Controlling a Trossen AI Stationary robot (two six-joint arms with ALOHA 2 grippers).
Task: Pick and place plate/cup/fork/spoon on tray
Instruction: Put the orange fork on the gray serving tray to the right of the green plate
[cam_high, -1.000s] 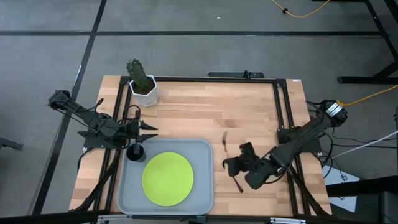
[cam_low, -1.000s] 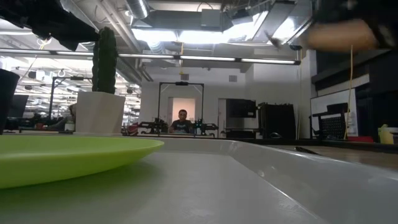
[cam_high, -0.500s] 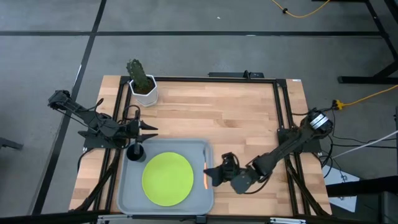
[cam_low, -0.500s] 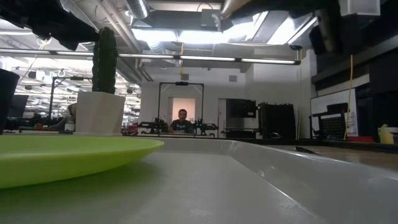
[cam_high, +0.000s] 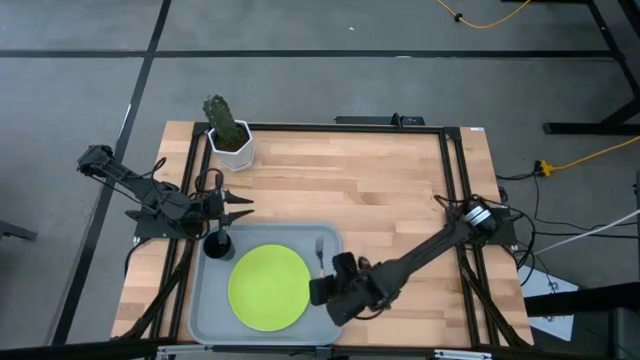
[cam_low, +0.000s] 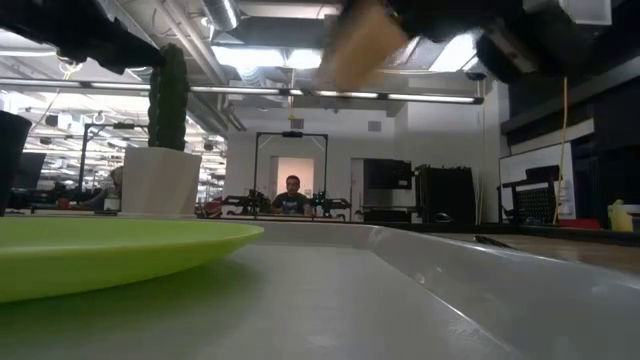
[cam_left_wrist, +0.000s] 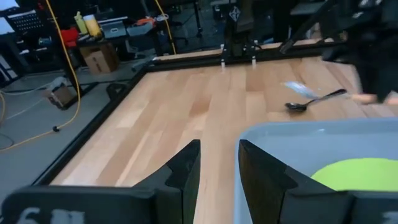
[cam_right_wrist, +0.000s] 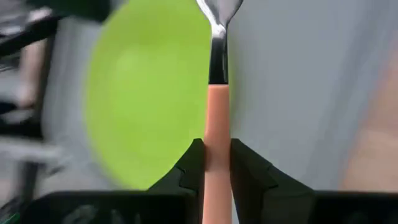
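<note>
High view: cactus pot stands well behind tray.

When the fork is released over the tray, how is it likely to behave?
The fork looks stiff: it stays straight, held only by its handle in the right gripper. It is slim, so probably light. It would likely lie flat on the tray beside the plate.

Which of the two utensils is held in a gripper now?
The fork, orange-handled, is clamped in the right gripper over the tray; the dark spoon lies on the table.
</note>
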